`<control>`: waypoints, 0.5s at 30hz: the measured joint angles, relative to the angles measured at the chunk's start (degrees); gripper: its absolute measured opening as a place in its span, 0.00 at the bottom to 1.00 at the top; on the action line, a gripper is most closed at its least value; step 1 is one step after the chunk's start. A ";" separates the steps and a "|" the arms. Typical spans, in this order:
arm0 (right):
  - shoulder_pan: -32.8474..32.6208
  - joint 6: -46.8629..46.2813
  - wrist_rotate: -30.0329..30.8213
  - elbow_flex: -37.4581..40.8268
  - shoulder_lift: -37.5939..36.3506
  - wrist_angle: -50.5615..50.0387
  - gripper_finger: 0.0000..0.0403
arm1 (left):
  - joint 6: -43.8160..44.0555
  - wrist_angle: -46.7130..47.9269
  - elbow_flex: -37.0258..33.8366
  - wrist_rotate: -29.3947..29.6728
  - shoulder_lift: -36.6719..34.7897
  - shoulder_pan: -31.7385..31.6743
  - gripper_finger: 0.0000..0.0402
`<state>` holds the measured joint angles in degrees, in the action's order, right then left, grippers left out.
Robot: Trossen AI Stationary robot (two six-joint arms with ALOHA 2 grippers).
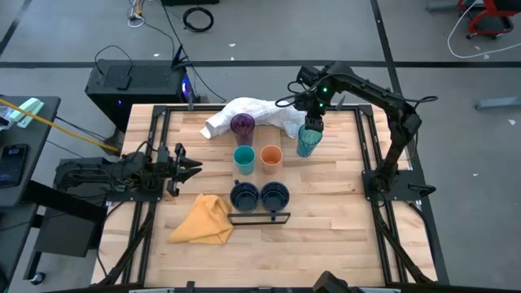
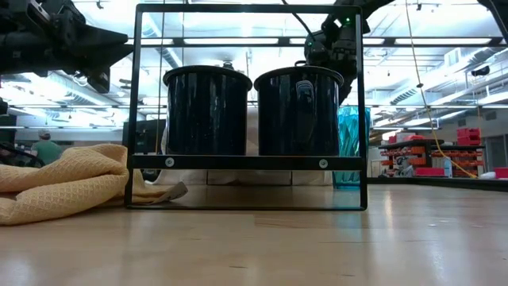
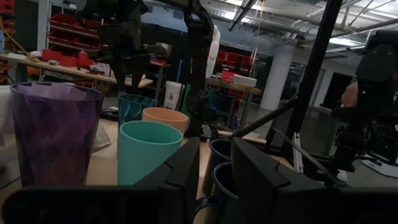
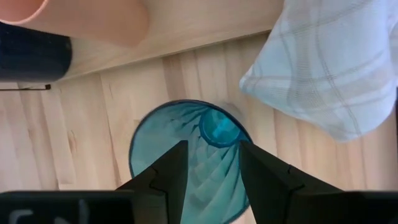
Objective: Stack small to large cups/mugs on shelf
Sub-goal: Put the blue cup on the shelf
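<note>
The tall teal tumbler (image 1: 307,144) stands upright on the tabletop, just right of the shelf (image 1: 259,175). My right gripper (image 4: 213,155) hangs open right over the tumbler's mouth (image 4: 186,155), pointing steeply down. Its fingers show against the tumbler's inside, and no touch shows. On the shelf stand the purple tumbler (image 1: 242,124), a short teal cup (image 1: 244,158), an orange cup (image 1: 271,157) and two navy mugs (image 1: 244,195) (image 1: 274,195) by the dark rim (image 2: 250,163). My left gripper (image 1: 194,168) waits open at the table's left edge, holding nothing.
A white checked cloth (image 1: 262,111) lies at the far side, close behind the teal tumbler (image 4: 329,68). A yellow cloth (image 1: 203,220) lies near the shelf's rim on the left. Dark rails run along the table's left and right edges.
</note>
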<state>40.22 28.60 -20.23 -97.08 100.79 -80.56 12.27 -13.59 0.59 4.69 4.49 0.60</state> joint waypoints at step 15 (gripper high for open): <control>1.93 2.64 -0.44 0.00 0.00 0.14 0.45 | 0.09 0.16 -0.01 0.00 -0.02 0.00 0.25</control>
<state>42.15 31.24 -20.67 -97.08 100.79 -80.42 12.36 -13.43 0.58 4.69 4.47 0.60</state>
